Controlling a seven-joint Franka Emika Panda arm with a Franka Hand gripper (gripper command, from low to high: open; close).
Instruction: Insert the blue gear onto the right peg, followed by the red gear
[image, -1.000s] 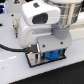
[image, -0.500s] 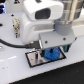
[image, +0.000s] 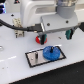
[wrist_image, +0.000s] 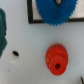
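The blue gear (image: 51, 52) lies flat on the right end of the black-framed grey plate (image: 34, 59). The right peg sticks up through the gear's hub. In the wrist view the blue gear (wrist_image: 56, 11) overlaps the plate's frame (wrist_image: 31, 15). The red gear (image: 38, 38) rests on the white table behind the plate, close to one green finger (image: 44, 36). It shows whole in the wrist view as the red gear (wrist_image: 56, 57), away from the plate. My gripper (image: 56, 35) hangs open above the table behind the plate, holding nothing.
A small dark and beige object (image: 18, 34) stands at the back on the exterior view's left, beside a black cable (image: 10, 25). A white item (image: 1, 48) sits at that left edge. A small dark hole (wrist_image: 15, 53) marks the tabletop.
My gripper has risen off the plate with its fingers apart. The blue gear has stayed on the plate's right end.
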